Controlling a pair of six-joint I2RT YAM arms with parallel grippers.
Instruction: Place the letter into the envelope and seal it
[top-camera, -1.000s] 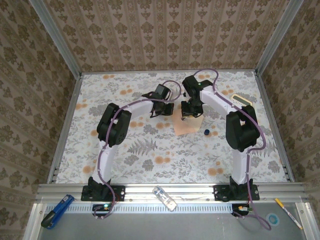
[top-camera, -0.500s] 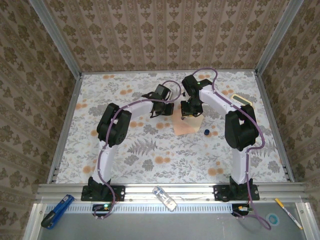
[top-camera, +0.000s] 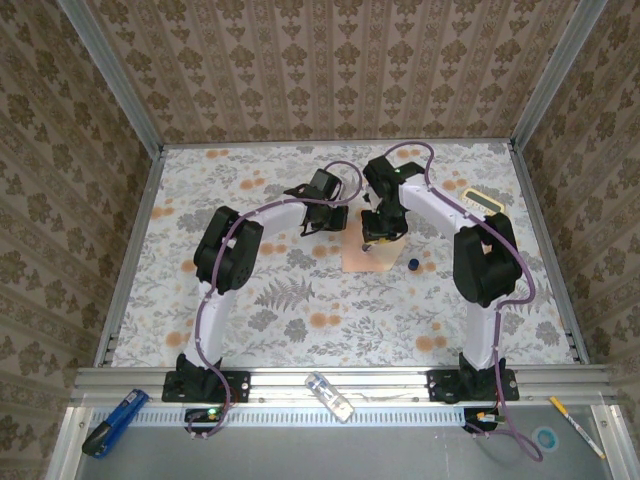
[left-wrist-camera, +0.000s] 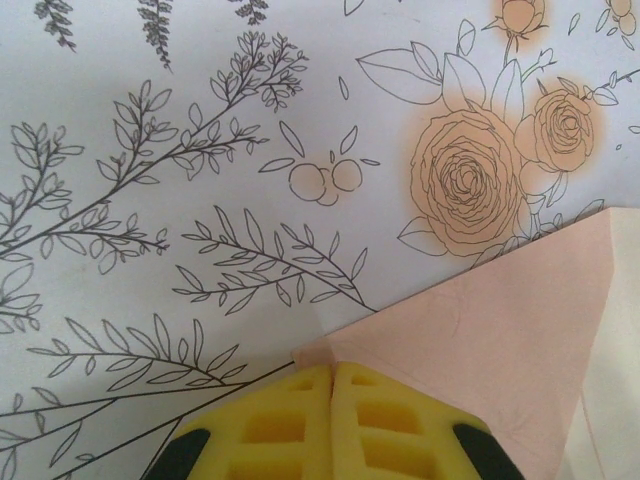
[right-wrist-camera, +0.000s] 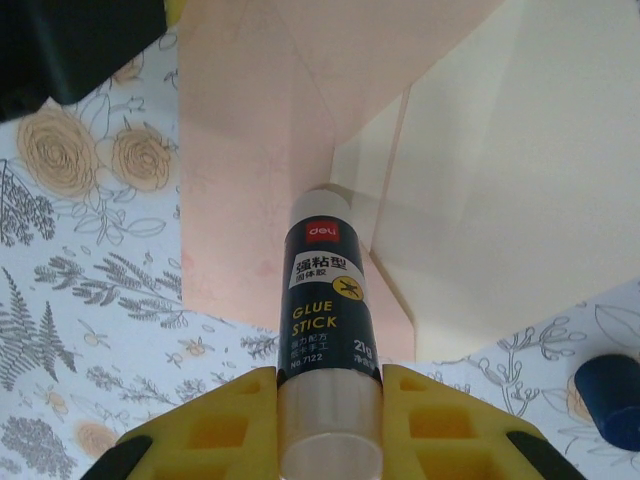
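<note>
glue stick (right-wrist-camera: 328, 300) | "deli" | "强粘型" | "GLUE STICK" | possibly "21g"

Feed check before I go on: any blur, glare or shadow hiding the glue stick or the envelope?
Right wrist: glue stick label sharp and readable, no glare on the envelope, right fingers slightly soft at the bottom edge. Left wrist: tablecloth print crisp, light even, left fingers slightly soft. Top external: evenly lit, envelope small, partly covered by the right arm.
</note>
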